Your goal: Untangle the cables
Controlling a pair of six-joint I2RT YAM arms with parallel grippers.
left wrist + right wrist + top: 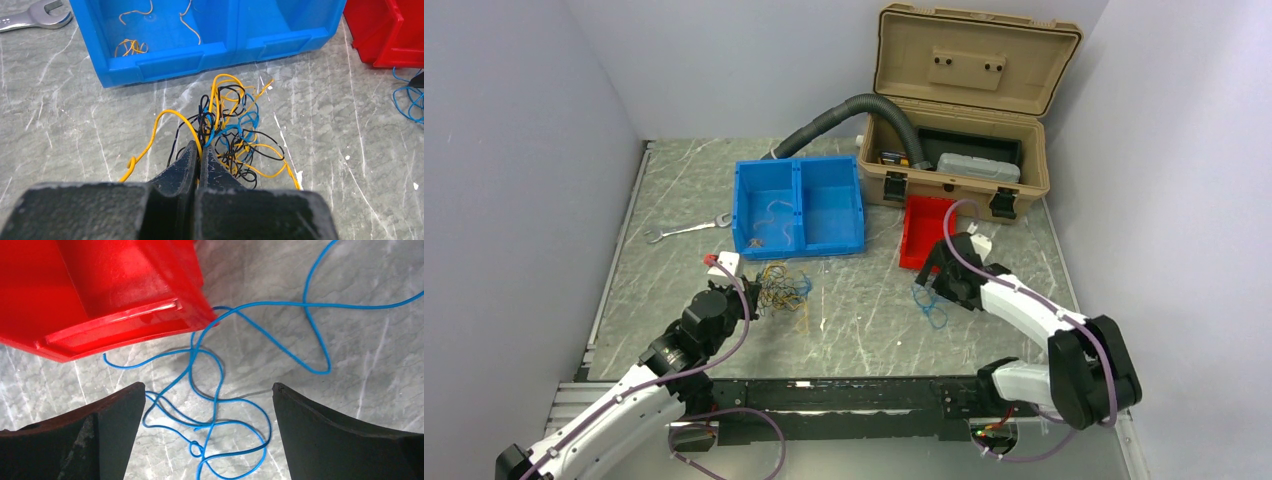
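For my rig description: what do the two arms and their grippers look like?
The left arm and right arm have white shells and black joints; a thin purple cable loops along each. The left gripper and right gripper have two black, tapering fingers.

Between your left claw (199, 150) and right claw (207, 390) the counter (864, 320) lies bare, so either could pass there. Just past the tangle of cables (230, 135), the blue bin (799, 205) bars the left claw's way forward. The red bin (100, 290) crowds the right claw's far left, its corner right at the loose blue cable (220, 390); to the right the counter is open. The wrench (686, 230) lies left of the blue bin. The open toolbox (964, 100) and grey hose (844, 115) close off the back.
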